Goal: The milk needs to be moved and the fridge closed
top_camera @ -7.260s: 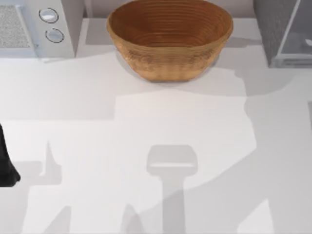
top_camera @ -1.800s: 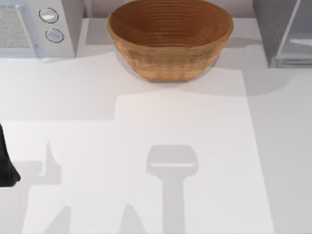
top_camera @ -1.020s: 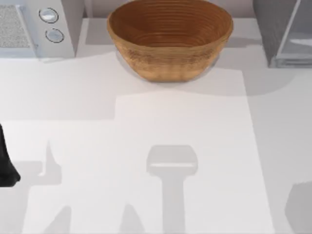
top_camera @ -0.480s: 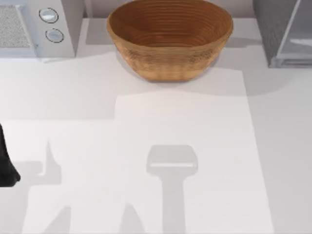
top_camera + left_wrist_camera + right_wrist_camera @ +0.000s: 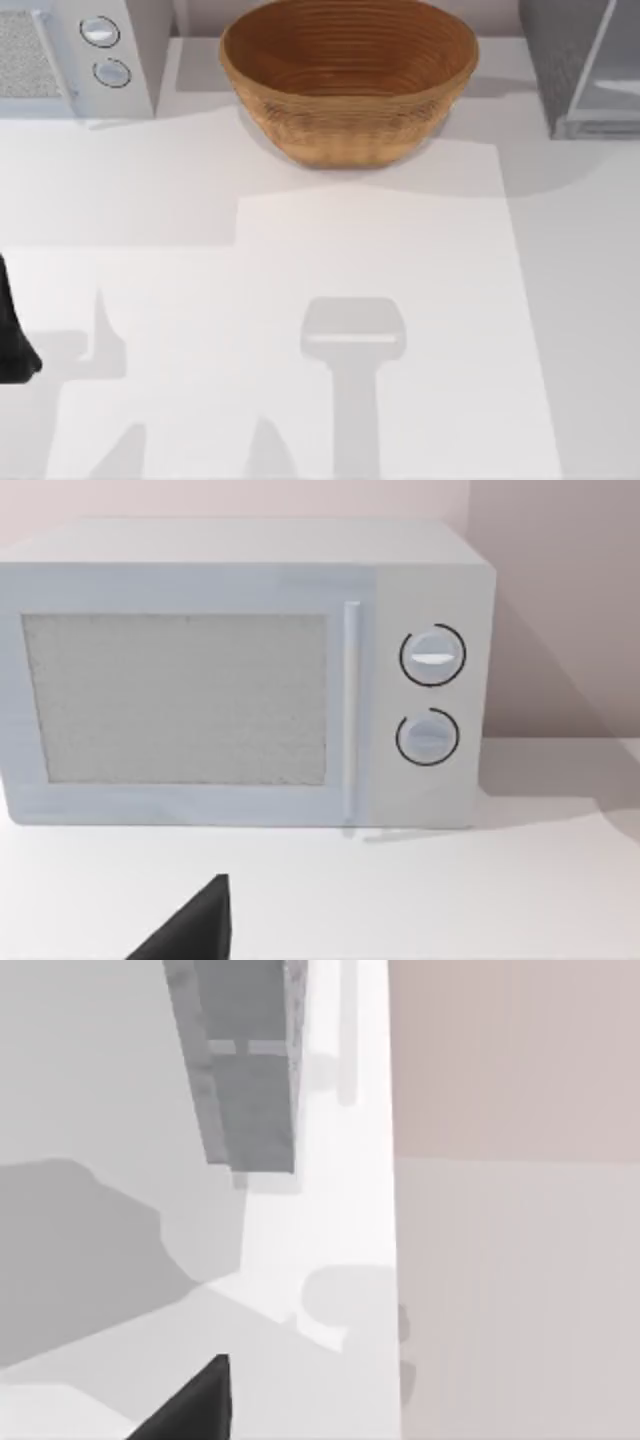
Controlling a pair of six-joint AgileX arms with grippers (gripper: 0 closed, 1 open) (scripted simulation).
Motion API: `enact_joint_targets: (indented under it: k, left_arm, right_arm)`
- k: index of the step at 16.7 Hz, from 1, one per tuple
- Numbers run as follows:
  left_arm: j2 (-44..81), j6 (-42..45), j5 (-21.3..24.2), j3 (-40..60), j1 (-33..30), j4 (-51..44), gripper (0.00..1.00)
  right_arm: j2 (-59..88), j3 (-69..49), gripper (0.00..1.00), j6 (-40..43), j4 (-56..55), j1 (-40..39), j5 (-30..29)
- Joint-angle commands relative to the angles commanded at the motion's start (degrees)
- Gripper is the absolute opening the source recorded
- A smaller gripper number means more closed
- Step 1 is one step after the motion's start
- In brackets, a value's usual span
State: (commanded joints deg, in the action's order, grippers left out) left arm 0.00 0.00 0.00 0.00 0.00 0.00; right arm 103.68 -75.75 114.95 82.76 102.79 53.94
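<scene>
At the bench's far left edge a dark piece of the left arm sits parked; whether its gripper is open I cannot tell. The microwave stands back left, the wicker bowl back centre, the fridge back right, its glassy door facing the bench. The right gripper's state cannot be told either.
</scene>
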Motion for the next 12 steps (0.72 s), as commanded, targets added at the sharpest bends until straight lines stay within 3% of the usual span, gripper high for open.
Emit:
enact_joint_targets:
  k: [3, 6, 12]
  left_arm:
    - [0.0, 0.0, 0.0, 0.0, 0.0, 0.0, 1.0]
    - [0.0, 0.0, 0.0, 0.0, 0.0, 0.0, 1.0]
    - [0.0, 0.0, 0.0, 0.0, 0.0, 0.0, 1.0]
  right_arm:
    - [0.03, -0.38, 1.0, -4.47, -5.29, -5.36, -1.22]
    - [-0.71, -1.17, 1.0, -14.14, -15.14, -13.8, -2.51]
    - [1.54, 1.26, 1.0, -48.03, -38.67, -27.44, -4.94]
